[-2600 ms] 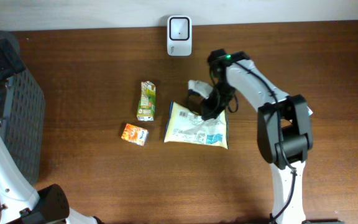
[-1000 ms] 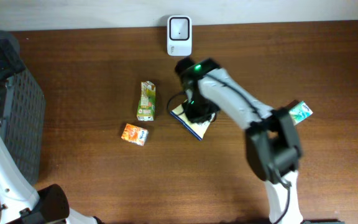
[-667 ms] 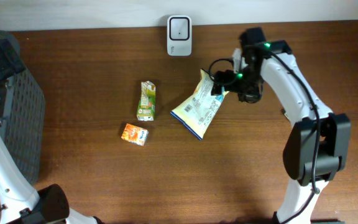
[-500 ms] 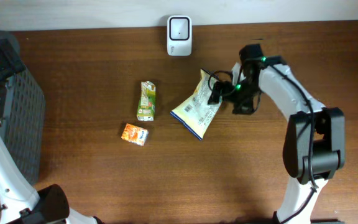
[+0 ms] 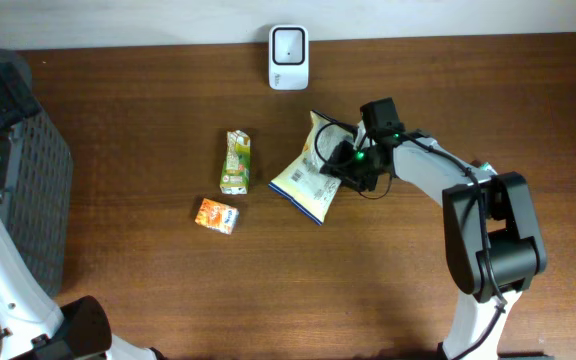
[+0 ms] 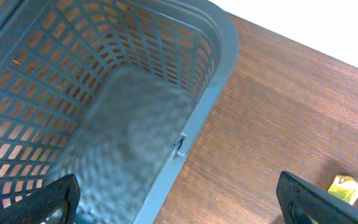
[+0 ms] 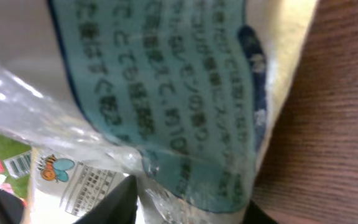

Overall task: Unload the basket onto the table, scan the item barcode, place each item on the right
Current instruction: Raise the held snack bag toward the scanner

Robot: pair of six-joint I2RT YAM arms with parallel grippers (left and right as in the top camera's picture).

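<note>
right hand [image 5: 351, 160]: low at the right edge of the snack bag [image 5: 308, 178]. its camera sees mostly printed film, so i cannot tell whether the fingers are clamped on the bag or just against it.
left hand [image 6: 179, 198]: fingers wide apart, holding nothing, above the grey basket [image 6: 216, 74] at the surface's left edge.
snack bag: lies crooked near the middle of the surface, apart from the scanner [image 5: 288, 45] at the far edge.
other goods: juice carton [image 5: 235, 162] and orange box [image 5: 215, 215], left of the bag.
progress: early, i judge. nothing has been presented to the scanner yet. a firm grip, a lift, and turning the barcode to the scanner remain.
</note>
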